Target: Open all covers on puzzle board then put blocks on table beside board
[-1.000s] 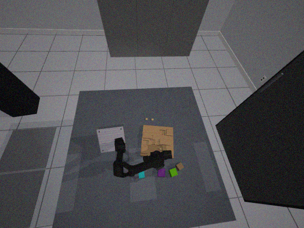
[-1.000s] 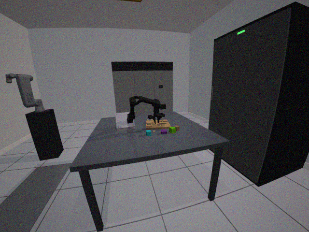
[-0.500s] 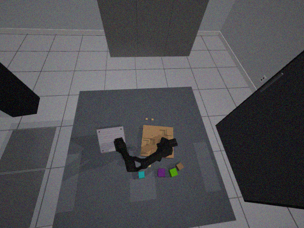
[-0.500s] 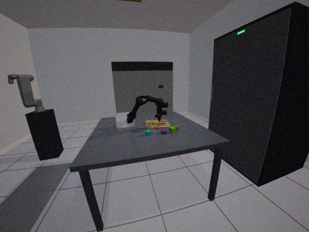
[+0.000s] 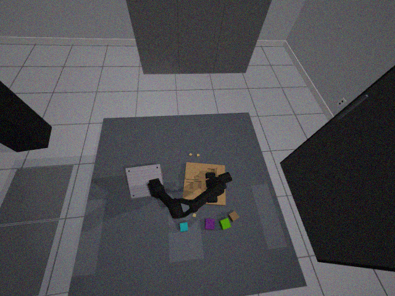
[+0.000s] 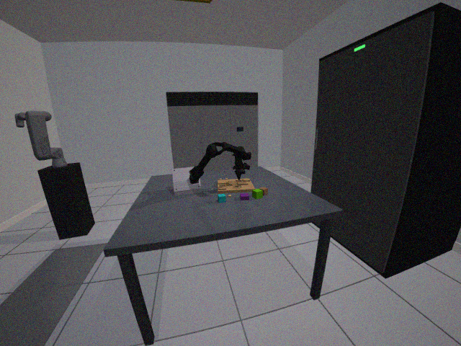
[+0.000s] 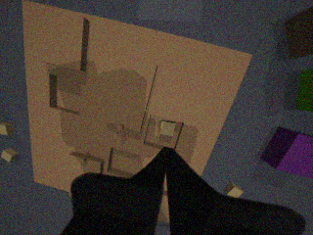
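The tan puzzle board [image 5: 197,167] [image 6: 223,190] [image 7: 205,78] lies flat under the arm. My gripper [image 6: 238,179] [image 7: 167,151] is shut and empty, fingertips together, pointing down over the board. In the wrist view a small pale block [image 7: 166,128] shows in a square well just beyond the fingertips. Dark slots and well edges mark the board; the covers' exact positions are hard to tell, and the fingers hide part of it. Two small pale blocks [image 5: 190,154] [image 5: 198,155] [image 7: 5,128] [image 7: 9,155] lie behind the board; another small pale block [image 5: 194,215] [image 6: 229,195] [image 7: 234,190] lies in front.
A cyan cube [image 5: 183,226] [image 6: 222,197], a purple block [image 5: 210,223] [image 6: 244,196] [image 7: 298,152], a green cube [image 5: 224,223] [image 6: 257,193] and a brown cube [image 5: 233,215] stand in front of the board. A pale plate [image 5: 138,179] [image 6: 180,179] is at the arm's base, left of the board.
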You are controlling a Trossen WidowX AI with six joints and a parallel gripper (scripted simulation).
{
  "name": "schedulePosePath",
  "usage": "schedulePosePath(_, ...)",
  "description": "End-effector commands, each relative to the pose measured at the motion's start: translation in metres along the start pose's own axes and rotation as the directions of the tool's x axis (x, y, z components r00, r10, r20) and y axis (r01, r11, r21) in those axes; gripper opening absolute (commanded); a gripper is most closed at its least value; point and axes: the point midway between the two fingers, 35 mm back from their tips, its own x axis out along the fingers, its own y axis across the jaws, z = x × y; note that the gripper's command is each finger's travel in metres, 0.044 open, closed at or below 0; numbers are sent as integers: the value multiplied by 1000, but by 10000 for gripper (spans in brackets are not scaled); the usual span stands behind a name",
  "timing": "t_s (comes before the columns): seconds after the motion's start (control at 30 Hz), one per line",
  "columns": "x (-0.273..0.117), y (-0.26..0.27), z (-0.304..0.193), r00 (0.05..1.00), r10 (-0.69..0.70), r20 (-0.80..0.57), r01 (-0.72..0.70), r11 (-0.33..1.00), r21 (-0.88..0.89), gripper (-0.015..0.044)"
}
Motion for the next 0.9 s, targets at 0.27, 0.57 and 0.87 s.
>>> schedulePosePath(0.27,47,-1,0,1000,-9,-5,9,1000,-10,0)
schedulePosePath(0.57,52,-2,1,1000,-9,-5,9,1000,-10,0)
schedulePosePath(0.87,59,-2,1,1000,-10,-5,10,1000,-10,0)
